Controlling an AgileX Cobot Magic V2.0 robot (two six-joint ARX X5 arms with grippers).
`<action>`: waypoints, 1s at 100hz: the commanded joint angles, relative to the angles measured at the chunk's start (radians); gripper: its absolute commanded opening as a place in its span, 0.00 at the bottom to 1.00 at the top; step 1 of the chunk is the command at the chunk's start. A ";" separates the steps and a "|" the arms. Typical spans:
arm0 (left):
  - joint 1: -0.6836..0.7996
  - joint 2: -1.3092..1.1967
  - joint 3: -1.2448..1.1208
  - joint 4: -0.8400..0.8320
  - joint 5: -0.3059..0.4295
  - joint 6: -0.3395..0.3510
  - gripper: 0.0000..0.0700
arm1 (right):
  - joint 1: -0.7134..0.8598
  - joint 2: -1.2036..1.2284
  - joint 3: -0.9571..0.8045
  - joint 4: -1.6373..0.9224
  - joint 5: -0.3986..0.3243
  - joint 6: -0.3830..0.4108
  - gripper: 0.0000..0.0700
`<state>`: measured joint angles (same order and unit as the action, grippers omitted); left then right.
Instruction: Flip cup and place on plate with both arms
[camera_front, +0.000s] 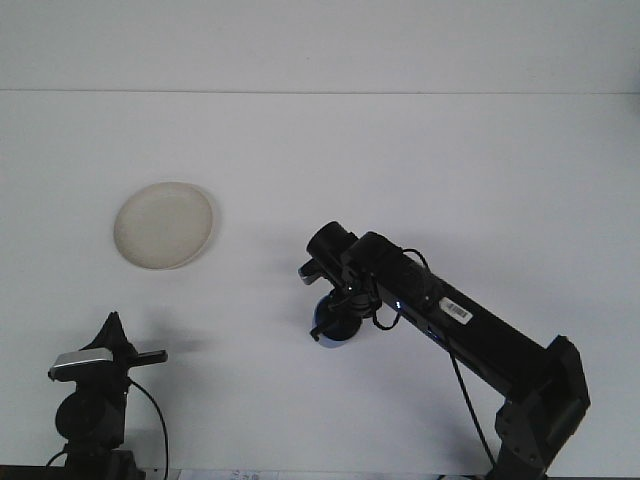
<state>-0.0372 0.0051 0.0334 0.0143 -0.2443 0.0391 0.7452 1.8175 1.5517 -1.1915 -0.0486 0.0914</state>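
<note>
Blue cup (333, 328) small, dark-shadowed, light rim patch at lower left; sits mid-counter, gripped by right arm's jaws (335, 312). Cream plate (163, 225) well apart, upper left on white counter (400, 150). Left arm's jaws (115, 340) low at left, state unclear.

One cream plate (164, 225), one blue cup (332, 329), two robot arms.
</note>
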 joint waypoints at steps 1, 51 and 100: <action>0.000 -0.002 -0.019 0.011 -0.002 0.008 0.02 | 0.016 0.044 0.023 0.010 0.000 -0.009 0.01; 0.000 -0.002 -0.019 0.011 -0.002 0.008 0.02 | 0.029 0.076 0.023 0.024 -0.011 -0.010 0.57; 0.000 -0.002 -0.019 0.011 -0.002 0.008 0.02 | 0.025 -0.015 0.127 -0.019 -0.011 -0.018 0.71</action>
<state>-0.0372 0.0051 0.0334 0.0143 -0.2443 0.0391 0.7605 1.8217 1.6295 -1.2003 -0.0566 0.0826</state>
